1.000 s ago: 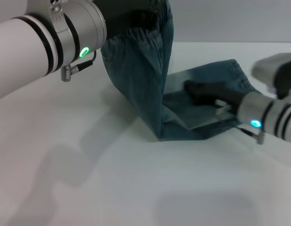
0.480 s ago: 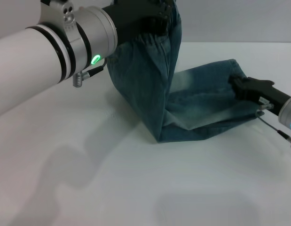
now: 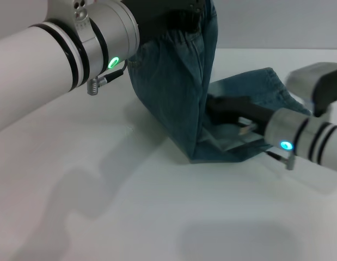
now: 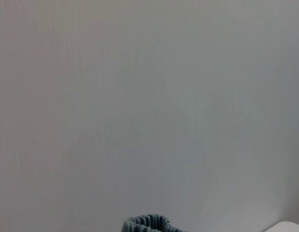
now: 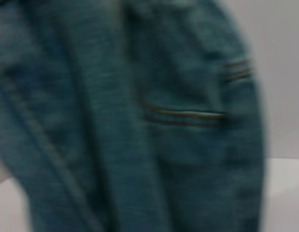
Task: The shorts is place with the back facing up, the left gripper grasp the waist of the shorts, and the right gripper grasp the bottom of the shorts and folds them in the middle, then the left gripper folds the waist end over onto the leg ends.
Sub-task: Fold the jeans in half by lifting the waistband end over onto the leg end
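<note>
My left jaws (image 3: 182, 13) are clamped on the puckered elastic waistband of the long blue faded-denim shorts (image 3: 173, 92), holding it high above the white desk (image 3: 157, 206) — the cloth hangs straight down from them in a long drape. Below, the rest lies flat, running off toward my right jaws (image 3: 214, 103), which move in the air above the lying denim just past the bend; whether they pinch anything I can't tell. The flat straight leg ends (image 3: 269, 79) lie beyond the right jaws, farther from the hanging fold. So the waist has to travel that way, over the flat half — my left arm carries it, by my reckoning.
</note>
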Controlling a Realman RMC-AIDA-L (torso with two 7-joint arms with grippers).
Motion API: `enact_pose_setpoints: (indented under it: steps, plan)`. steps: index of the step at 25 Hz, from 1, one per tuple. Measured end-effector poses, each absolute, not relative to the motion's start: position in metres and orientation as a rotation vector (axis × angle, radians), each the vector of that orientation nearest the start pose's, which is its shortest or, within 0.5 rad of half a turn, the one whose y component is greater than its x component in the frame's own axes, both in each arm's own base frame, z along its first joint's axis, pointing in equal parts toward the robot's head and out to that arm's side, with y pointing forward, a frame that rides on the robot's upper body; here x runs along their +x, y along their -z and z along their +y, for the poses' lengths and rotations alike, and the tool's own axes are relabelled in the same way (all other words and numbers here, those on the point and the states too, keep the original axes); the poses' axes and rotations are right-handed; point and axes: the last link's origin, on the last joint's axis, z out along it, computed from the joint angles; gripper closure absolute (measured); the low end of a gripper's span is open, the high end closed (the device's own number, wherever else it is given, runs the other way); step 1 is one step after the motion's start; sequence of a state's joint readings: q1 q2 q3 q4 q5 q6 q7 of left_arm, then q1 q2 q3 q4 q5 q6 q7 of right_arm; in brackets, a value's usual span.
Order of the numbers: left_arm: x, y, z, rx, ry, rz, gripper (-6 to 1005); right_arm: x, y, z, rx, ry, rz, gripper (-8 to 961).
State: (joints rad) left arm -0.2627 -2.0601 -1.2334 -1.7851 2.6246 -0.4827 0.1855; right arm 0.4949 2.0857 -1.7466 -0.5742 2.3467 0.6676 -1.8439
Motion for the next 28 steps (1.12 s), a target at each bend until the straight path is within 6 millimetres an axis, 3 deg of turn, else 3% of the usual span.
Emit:
enact_pose_setpoints:
  steps: [10, 19, 23, 27, 28]
  plan:
    - [-0.058, -0.001, 0.34, -2.185, 0.639, -0.485, 880, 0.19, 0.12, 0.366, -2.451, -0.719, 0.901, 928]
    - [-0.058, -0.003, 0.341, -2.182, 0.64, -0.481, 881, 0.174, 0.135, 0.365, -2.501, -0.666, 0.865, 929]
    - [-0.06, -0.003, 0.341, -2.177, 0.637, -0.487, 881, 0.191, 0.123, 0.373, -2.422, -0.639, 0.9, 929]
    - [-0.061, -0.002, 0.341, -2.177, 0.634, -0.49, 882, 0.232, 0.098, 0.381, -2.262, -0.593, 0.956, 929]
    - [-0.061, -0.002, 0.341, -2.177, 0.636, -0.489, 883, 0.252, 0.083, 0.381, -2.188, -0.578, 0.971, 929]
